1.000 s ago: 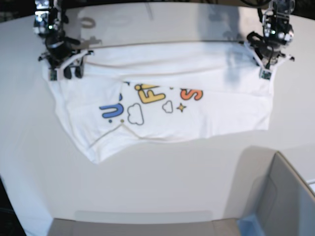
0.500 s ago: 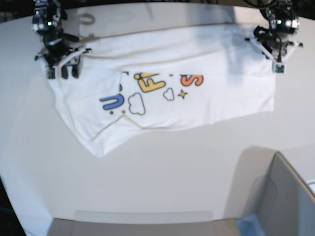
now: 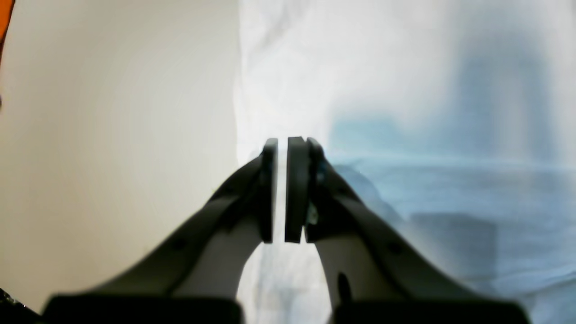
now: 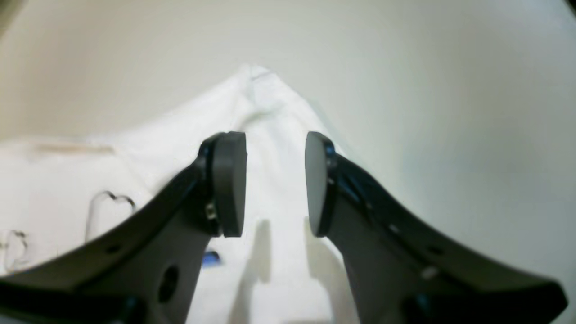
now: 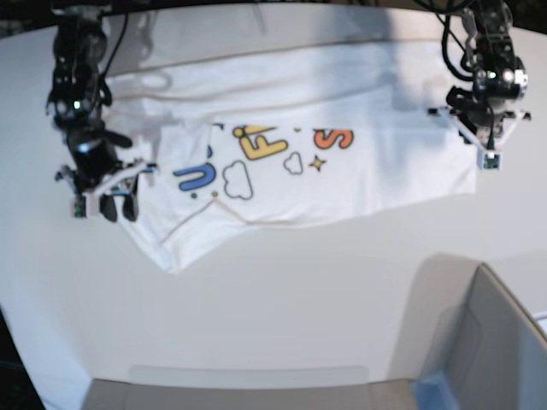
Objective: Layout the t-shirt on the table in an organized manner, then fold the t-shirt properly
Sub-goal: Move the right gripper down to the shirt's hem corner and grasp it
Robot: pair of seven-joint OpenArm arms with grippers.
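You have one t-shirt (image 5: pixel 342 128) lying flat on the far part of the white desk (image 5: pixel 282 299), lots of bare room near you. Left fingers (image 3: pixel 297 189) are nearly together, holding nothing; right fingers (image 4: pixel 229 180) stand apart

Base view looks down from high on the t-shirt (image 5: pixel 342 184) – both wrist views close above its edges.

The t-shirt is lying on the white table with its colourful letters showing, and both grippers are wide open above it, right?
Not quite. Only the right gripper is open; the left wrist view shows the left gripper nearly shut, with just a sliver between its pads. The t-shirt does lie on the white table, letters showing.
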